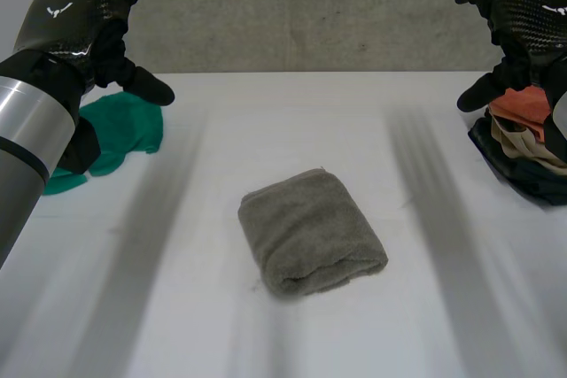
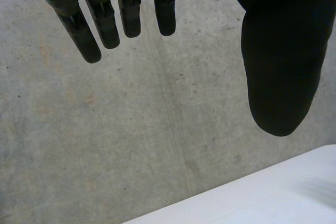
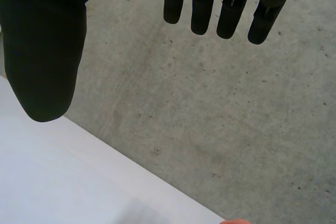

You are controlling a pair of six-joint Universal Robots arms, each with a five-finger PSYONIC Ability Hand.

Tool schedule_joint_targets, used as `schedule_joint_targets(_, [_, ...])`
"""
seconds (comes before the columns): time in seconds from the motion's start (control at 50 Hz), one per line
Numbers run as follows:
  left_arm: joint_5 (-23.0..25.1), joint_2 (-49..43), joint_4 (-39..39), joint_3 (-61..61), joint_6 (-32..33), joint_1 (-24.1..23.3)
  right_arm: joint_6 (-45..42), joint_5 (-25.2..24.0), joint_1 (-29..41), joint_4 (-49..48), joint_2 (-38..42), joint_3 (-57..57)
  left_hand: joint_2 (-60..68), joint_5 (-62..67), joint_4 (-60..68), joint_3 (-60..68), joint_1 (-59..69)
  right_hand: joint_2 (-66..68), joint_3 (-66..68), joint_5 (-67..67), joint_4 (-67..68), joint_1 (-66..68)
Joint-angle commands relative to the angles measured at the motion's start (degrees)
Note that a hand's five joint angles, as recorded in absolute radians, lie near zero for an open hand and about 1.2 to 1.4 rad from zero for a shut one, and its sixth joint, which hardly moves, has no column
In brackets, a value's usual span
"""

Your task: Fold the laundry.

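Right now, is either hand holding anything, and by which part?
Nothing is held. The left hand and right hand are both open; the folded grey towel lies on the table, touched by neither.

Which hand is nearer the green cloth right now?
Left. The left hand hangs over the green cloth; the right hand is across the table, over the clothes pile.

Table [image 1: 292,121]; towel [image 1: 310,235]; green cloth [image 1: 128,128]; clothes pile [image 1: 524,146]

We take this for a plain lab or test room: a bare white table [image 1: 301,121] stands on a rough grey concrete floor [image 1: 310,6]. On it lie a folded grey towel [image 1: 310,232], a green cloth [image 1: 128,130] and a heap of clothes [image 1: 523,143].
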Motion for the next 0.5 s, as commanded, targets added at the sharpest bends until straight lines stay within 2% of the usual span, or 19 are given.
schedule_joint_targets(0.02, [0.08,0.01,0.03,0.00,0.00,0.03,-3.32,-2.94,-0.46,0.46,-0.08,0.11,-6.67,-7.61,-6.84,-6.60,-8.27,-7.09,-7.32,-6.20,-7.33,-7.90])
schedule_joint_targets(0.24, [0.34,-0.08,0.12,0.35,0.09,0.03,-4.02,-3.46,-0.46,2.04,-0.16,-0.42,-6.67,-7.61,-6.84,-6.60,-8.27,-7.09,-7.32,-6.20,-7.33,-7.90])
schedule_joint_targets(0.3, [3.32,-0.08,0.03,0.97,0.18,0.12,-6.30,-5.13,0.06,5.37,-0.08,-0.86,-6.67,-7.61,-6.84,-6.60,-8.27,-7.09,-7.32,-6.20,-7.33,-7.90])
schedule_joint_targets(0.34, [6.65,-0.25,0.03,1.58,0.18,0.47,-9.71,-8.10,0.42,8.44,0.01,-0.60,-6.67,-7.61,-6.84,-6.60,-8.27,-7.09,-7.32,-6.20,-7.33,-7.90])
schedule_joint_targets(0.36, [11.11,-0.77,0.12,2.46,0.18,0.64,-11.12,-9.17,0.50,9.50,0.10,-0.16,-6.67,-7.61,-6.84,-6.60,-8.27,-7.09,-7.32,-6.20,-7.33,-7.90])
schedule_joint_targets(0.4, [16.05,-1.22,0.03,3.51,0.18,0.73,-13.85,-11.10,0.68,11.44,0.45,0.63,-6.67,-7.61,-6.84,-6.60,-8.27,-7.09,-7.32,-6.20,-7.33,-7.90])
schedule_joint_targets(0.42, [20.95,-1.65,0.21,4.21,0.18,0.65,-16.13,-12.50,0.77,13.19,0.89,1.68,-6.67,-7.61,-6.84,-6.60,-8.27,-7.09,-7.32,-6.20,-7.33,-7.90])
schedule_joint_targets(0.48, [27.92,-2.97,0.39,5.01,0.26,0.73,-18.25,-14.36,1.47,13.99,1.68,4.32,-6.67,-7.61,-6.84,-6.60,-8.27,-7.09,-7.32,-6.20,-7.33,-7.90])
schedule_joint_targets(0.5, [32.20,-4.28,0.39,5.97,0.52,0.73,-18.87,-14.80,2.86,12.86,2.46,6.15,-6.67,-7.61,-6.84,-6.60,-8.27,-7.09,-7.32,-6.20,-7.33,-7.90])
